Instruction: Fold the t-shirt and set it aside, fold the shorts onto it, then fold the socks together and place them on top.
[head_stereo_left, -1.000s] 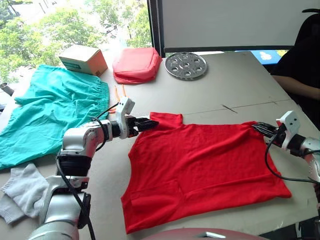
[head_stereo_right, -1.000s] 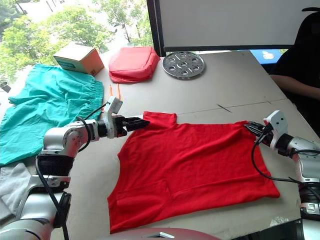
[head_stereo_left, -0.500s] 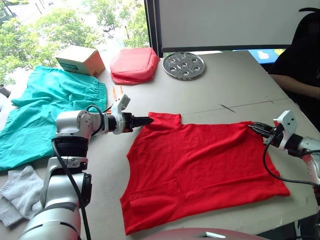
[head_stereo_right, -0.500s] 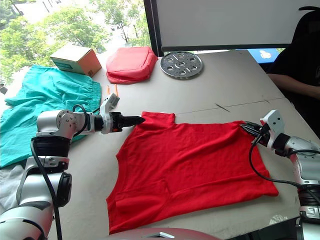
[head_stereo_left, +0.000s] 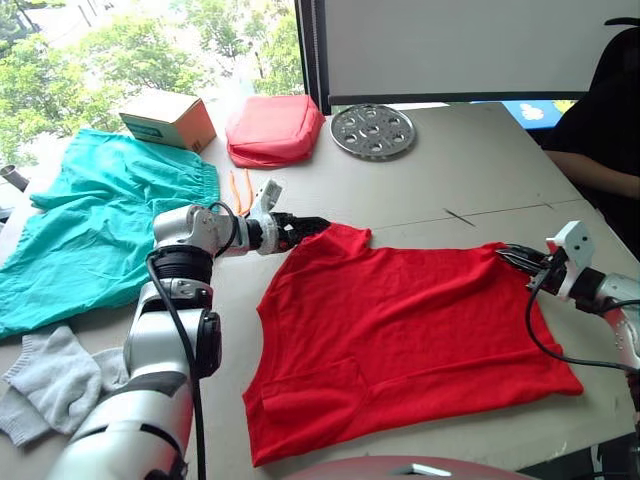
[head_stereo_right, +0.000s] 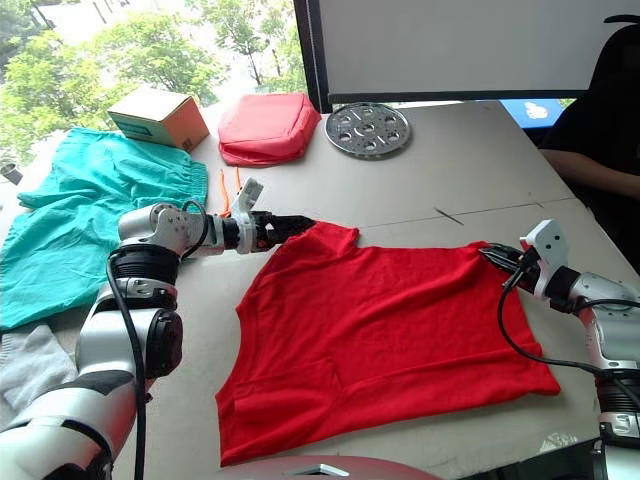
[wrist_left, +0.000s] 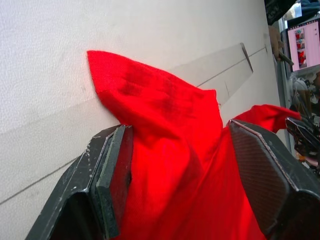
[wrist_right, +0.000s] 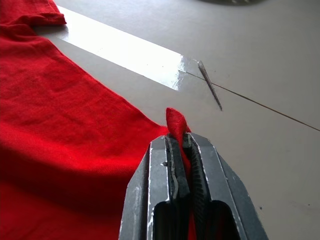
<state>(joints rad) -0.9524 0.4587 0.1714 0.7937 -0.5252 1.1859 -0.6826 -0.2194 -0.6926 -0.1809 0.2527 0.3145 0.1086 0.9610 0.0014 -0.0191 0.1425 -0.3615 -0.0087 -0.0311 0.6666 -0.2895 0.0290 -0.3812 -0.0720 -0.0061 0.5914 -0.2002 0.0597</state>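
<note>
While the t-shirt (head_stereo_left: 400, 335) lies spread on the table (head_stereo_left: 480, 170) in front of the robot, socks (head_stereo_left: 50, 380) sit at the near left edge. Right gripper (wrist_right: 182, 145) pinches the shirt's far right corner, jaws tight on fabric. Left gripper (wrist_left: 175, 165) at the shirt's far left corner, fingers (wrist_left: 112, 170) wide apart with red cloth bunched between them, not clamped. Shorts (head_stereo_left: 100, 220) spread further left, orange drawstring (head_stereo_left: 240, 185) beside them. Farther back: cardboard box (head_stereo_left: 168, 118), salmon pouch (head_stereo_left: 273, 128), round metal disc (head_stereo_left: 372, 130). Person's arm (head_stereo_left: 590, 170) at far right.
</note>
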